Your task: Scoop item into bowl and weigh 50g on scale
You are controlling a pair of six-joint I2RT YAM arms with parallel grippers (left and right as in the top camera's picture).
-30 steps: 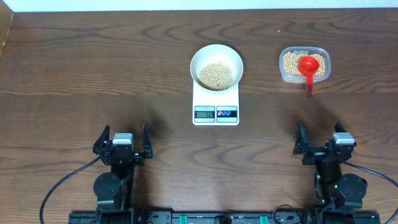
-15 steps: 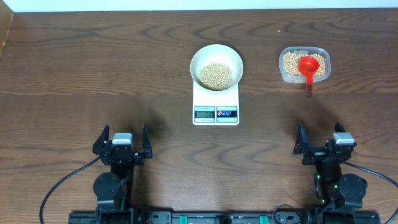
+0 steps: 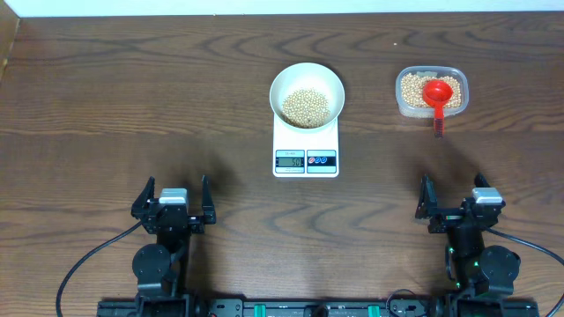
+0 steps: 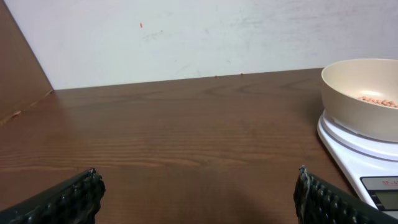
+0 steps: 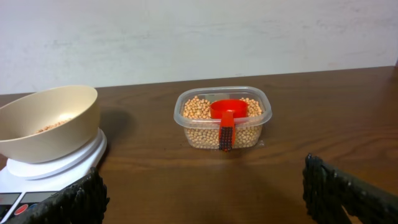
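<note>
Overhead, the soybeans (image 3: pixel 305 106) lie in a shallow heap at the bottom of the white bowl (image 3: pixel 277 86), which sits on the far end of the kitchen scale (image 3: pixel 291 141) and overhangs its far edge. The display (image 3: pixel 289 160) is lit, but its figure is too small to read, so the first risk is simple: the weight may be off 50 g with nothing here to confirm it. To the right, well apart from the scale, the clear tub (image 3: pixel 401 106) holds the rest of the beans. The red scoop (image 3: pixel 437 92) rests mouth-up among them, its handle poking over the near wall. Should a correction be needed, a clumsy pinch on that thin handle could tip the light tub or flick beans onto the table. A full scoop carried across could overshoot the target or shed beans on the platform. Any arm brushing the bowl could slide it off its perch or falsify the reading. Both the left gripper (image 3: pixel 176 190) and the right gripper (image 3: pixel 452 190) hang near the table's front edge, fingers spread wide and holding nothing.
</note>
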